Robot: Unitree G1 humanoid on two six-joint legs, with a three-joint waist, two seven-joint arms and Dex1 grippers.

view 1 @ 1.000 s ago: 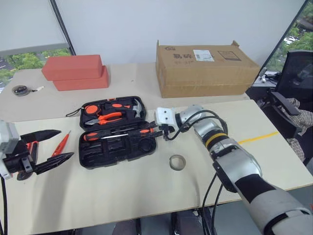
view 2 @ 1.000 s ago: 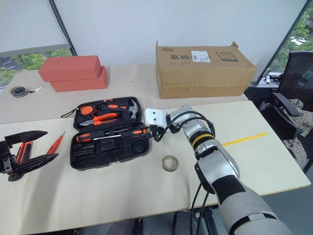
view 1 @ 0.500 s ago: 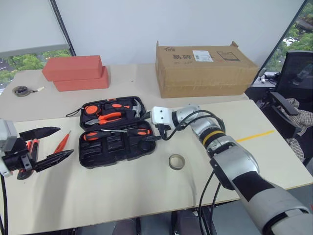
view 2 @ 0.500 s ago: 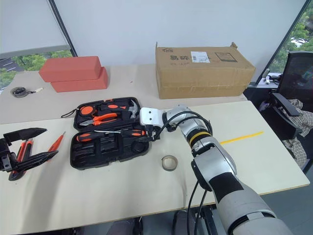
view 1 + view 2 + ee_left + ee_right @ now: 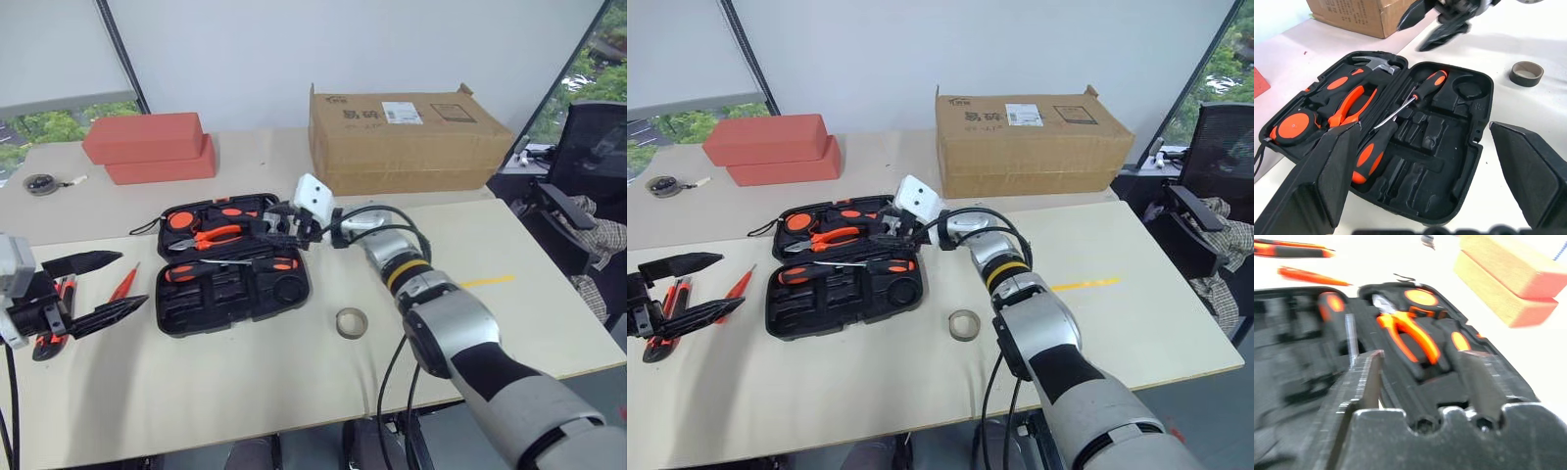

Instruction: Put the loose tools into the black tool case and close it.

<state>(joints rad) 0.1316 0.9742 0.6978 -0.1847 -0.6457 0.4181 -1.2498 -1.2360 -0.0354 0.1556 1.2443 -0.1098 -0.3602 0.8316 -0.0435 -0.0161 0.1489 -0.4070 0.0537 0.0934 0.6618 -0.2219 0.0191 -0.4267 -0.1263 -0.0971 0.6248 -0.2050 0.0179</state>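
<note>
Screwdrivers [image 5: 233, 265] lie lengthwise in black tool case [image 5: 235, 294].

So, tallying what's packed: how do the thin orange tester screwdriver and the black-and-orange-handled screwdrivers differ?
The thin orange tester screwdriver lies loose on the cream table; the black-and-orange-handled screwdrivers lie in the black tool case. The tester is slimmer and plain orange; they have thick two-tone handles. All lie flat.
</note>
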